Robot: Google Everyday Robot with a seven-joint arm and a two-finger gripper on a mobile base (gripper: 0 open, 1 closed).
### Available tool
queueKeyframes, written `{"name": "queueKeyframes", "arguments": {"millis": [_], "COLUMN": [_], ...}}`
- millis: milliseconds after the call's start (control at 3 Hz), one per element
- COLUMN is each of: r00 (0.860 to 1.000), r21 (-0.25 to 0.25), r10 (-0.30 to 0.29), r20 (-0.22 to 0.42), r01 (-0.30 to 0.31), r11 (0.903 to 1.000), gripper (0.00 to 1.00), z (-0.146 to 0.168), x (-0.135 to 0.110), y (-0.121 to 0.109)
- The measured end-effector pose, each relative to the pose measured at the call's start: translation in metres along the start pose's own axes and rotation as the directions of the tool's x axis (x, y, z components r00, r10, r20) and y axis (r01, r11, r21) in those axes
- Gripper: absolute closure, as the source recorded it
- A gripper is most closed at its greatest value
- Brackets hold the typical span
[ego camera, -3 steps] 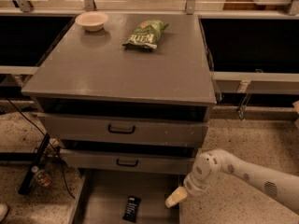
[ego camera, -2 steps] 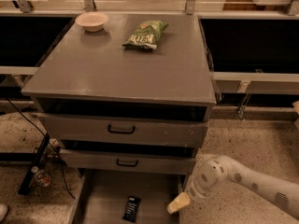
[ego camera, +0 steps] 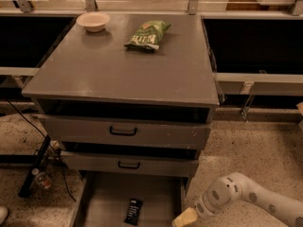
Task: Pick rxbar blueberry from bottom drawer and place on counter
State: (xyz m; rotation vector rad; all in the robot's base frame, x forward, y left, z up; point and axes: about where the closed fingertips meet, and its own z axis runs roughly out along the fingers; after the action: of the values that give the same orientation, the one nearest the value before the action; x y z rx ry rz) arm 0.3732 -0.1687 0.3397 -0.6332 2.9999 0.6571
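Observation:
The rxbar blueberry (ego camera: 133,211), a small dark bar with pale lettering, lies flat on the floor of the pulled-out bottom drawer (ego camera: 109,197), near the picture's lower edge. Above the three drawers spreads the grey counter (ego camera: 118,65). My gripper (ego camera: 185,217) shows only as a pale tip at the end of the white arm, low at the drawer's right side, about a hand's width right of the bar and apart from it. The rest of the gripper is cut off by the picture's lower edge.
A green chip bag (ego camera: 147,34) and a pale bowl (ego camera: 93,21) sit at the back of the counter. Two upper drawers with black handles (ego camera: 123,131) stand slightly open. A bottle (ego camera: 41,179) and cables lie on the floor at left.
The arm and gripper have moved level and slightly right, closer to the picture's bottom edge. The bar has stayed where it was in the drawer.

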Motion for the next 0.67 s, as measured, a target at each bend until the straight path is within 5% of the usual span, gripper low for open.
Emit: {"name": "queueKeyframes", "arguments": {"millis": [667], "r00": [0.994], "r21": [-0.043], "r10": [0.042], "r20": [0.099], "r01": [-0.037], "r11": [0.9984], "gripper": [0.0], "z": [0.038], "x": [-0.057], "y": [0.012]}}
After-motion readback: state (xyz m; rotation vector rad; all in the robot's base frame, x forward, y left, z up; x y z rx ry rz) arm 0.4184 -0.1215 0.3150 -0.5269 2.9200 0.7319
